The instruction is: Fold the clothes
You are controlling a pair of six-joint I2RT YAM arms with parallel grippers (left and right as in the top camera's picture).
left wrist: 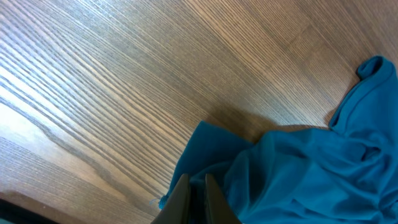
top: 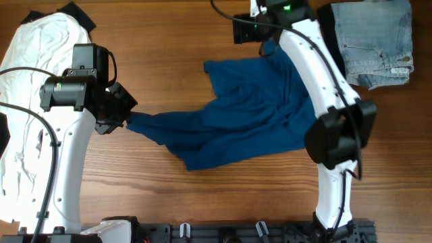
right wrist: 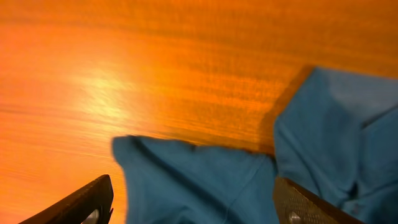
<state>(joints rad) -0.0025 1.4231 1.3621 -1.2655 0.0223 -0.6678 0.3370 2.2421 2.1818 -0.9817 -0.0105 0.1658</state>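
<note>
The dark-blue shirt lies crumpled in the middle of the table, one corner drawn out to the left. My left gripper is shut on that left corner; in the left wrist view the fingers pinch the blue fabric high above the wood. My right gripper stands open over the shirt's far edge, and its wide-apart fingertips hover high above the shirt. The white garment is spread at the far left. Folded pale-blue jeans sit at the back right.
The wooden table shows bare between the white garment and the shirt. A black cloth pokes out behind the white garment. My right arm crosses above the shirt's right side. The arm bases line the front edge.
</note>
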